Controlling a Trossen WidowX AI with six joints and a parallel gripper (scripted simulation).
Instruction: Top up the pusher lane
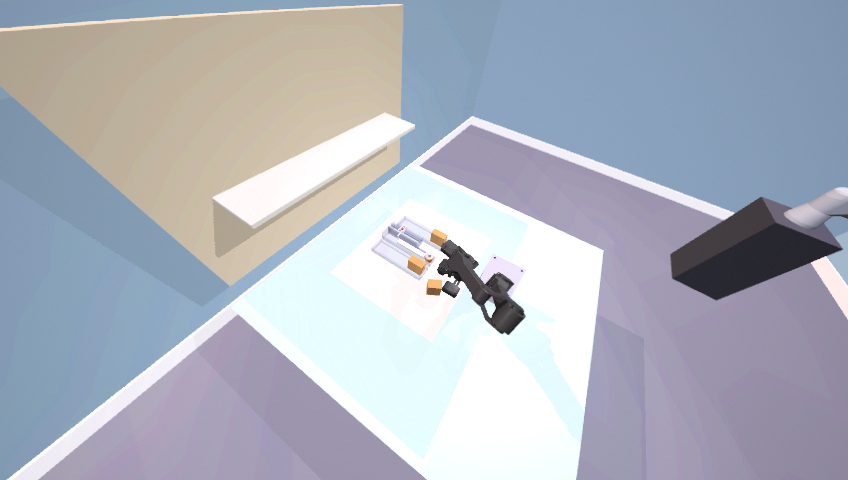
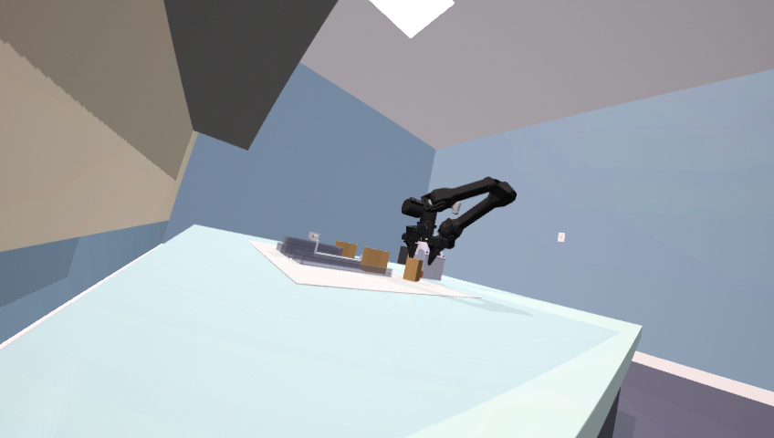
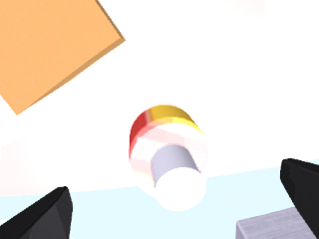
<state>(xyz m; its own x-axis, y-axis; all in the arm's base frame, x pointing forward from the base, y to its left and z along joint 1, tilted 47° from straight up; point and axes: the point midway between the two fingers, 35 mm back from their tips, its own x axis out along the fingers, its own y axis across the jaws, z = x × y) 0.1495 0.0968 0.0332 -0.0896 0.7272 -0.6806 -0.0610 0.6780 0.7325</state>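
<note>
A jar with a red and yellow band, white lid and grey knob [image 3: 166,119] stands upright in the wrist view. My gripper [image 1: 447,279] [image 2: 421,260] [image 3: 179,184] is open, pointing down above this jar, with one finger to each side and nothing held. A sliver of red [image 2: 421,274] shows below the gripper in the exterior view. The clear lane unit [image 1: 392,258] [image 2: 331,265] lies beyond the arm. A small round jar top [image 1: 428,257] shows near its front end; I cannot tell its bands or whether it is the lane's jar.
Orange blocks [image 1: 434,287] [image 2: 413,269] [image 3: 55,50] stand around: this one close beside the jar, another [image 1: 415,264] [image 2: 374,258] at the lane unit's front, a third [image 1: 438,237] [image 2: 346,249] at its far side. A white mat [image 1: 380,285] [image 2: 326,283] lies beneath them.
</note>
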